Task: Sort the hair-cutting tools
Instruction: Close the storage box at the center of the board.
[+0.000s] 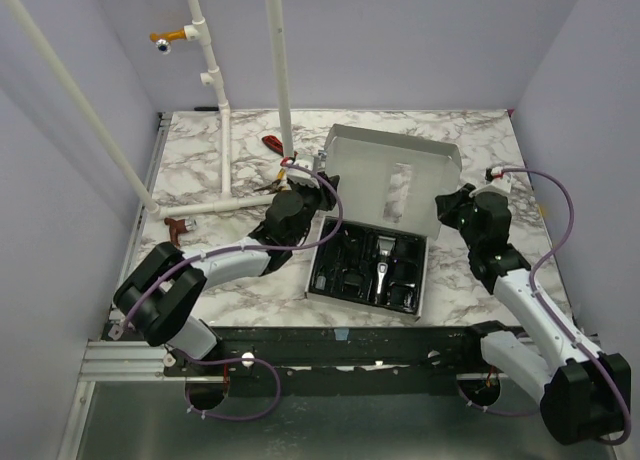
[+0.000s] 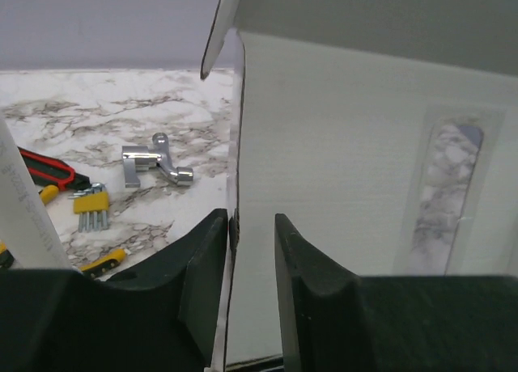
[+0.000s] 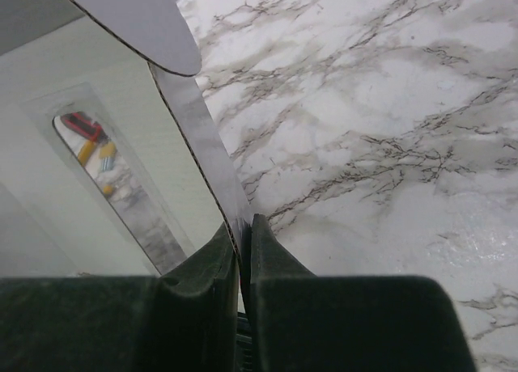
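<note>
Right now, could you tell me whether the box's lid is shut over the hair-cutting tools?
No, the lid stands raised, leaving the hair-cutting tools exposed below it.

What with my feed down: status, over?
Right gripper shut on box lid edge. Left gripper open, straddling opposite edge. Hair-cutting tools sit in tray. Tray unobstructed.

We count one white box (image 1: 365, 165). Inside the box: one slim clipper (image 1: 384, 265) and black pieces (image 1: 345, 272) too crowded to number. Left of the box: one silver bracket (image 2: 156, 163), one hex-key set (image 2: 91, 204), one red-handled tool (image 2: 44, 168), one reddish-brown T-piece (image 1: 177, 226).
</note>
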Robot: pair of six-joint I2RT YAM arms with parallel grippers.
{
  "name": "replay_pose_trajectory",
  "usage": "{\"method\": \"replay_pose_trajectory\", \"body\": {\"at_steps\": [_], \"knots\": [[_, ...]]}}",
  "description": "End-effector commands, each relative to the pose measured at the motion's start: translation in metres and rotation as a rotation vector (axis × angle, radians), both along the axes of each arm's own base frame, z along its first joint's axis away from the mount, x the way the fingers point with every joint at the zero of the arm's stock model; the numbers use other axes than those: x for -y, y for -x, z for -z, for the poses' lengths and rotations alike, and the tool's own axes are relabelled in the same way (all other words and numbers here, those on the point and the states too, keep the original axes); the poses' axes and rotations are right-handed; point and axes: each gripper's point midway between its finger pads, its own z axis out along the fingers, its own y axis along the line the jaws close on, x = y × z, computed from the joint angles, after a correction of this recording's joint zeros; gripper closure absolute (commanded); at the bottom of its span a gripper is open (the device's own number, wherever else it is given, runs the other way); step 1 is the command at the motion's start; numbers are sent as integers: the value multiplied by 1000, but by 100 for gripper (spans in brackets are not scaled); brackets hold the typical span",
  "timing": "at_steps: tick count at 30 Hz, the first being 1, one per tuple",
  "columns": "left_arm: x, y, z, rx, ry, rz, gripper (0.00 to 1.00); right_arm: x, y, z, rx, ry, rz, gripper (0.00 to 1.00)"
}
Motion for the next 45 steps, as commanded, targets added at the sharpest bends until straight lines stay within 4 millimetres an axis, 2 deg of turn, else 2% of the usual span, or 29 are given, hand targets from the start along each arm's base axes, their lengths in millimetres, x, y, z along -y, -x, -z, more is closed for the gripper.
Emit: {"method": "replay_pose_trajectory", "body": {"at_steps": [1, 4, 9, 12, 20, 25, 28, 31, 32, 34, 36, 37, 38, 41, 42, 45], "knots": [[-2, 16, -36, 86, 103, 41, 48, -9, 5, -20, 128, -33, -50, 96], [0, 17, -39, 74, 66, 62, 37, -11, 9, -17, 136, 9, -69, 97], [-1, 11, -44, 33, 22, 72, 30, -17, 13, -20, 182, 13, -108, 98], [-6, 2, -37, -36, -17, 52, 25, -17, 17, -28, 219, 15, -117, 98], [-9, -26, -35, -99, -53, 59, 23, -21, 29, -52, 298, 13, -150, 99], [2, -40, -28, -148, -83, 117, 27, -24, 33, -53, 287, 19, -178, 99], [10, -41, -25, -146, -82, 156, 35, -23, 34, -52, 286, 25, -172, 99], [15, -37, -26, -126, -61, 197, 57, -22, 33, -50, 281, 28, -169, 99], [16, -35, -26, -116, -52, 205, 69, -22, 32, -50, 279, 29, -166, 99], [16, -32, -31, -92, -31, 215, 86, -22, 31, -48, 275, 28, -164, 99], [16, -29, -33, -83, -22, 225, 98, -22, 31, -48, 274, 26, -166, 99], [16, -28, -33, -77, -20, 230, 100, -22, 31, -48, 272, 24, -164, 99], [15, -26, -35, -67, -15, 230, 100, -21, 31, -50, 268, 19, -159, 96], [13, -18, -40, -35, 41, 239, 100, -22, 31, -56, 235, -2, -152, 63], [11, -14, -40, -27, 57, 238, 100, -20, 31, -59, 219, -7, -138, 56], [3, -5, -42, 12, 89, 209, 100, -15, 33, -68, 190, -15, -104, 41]]}}
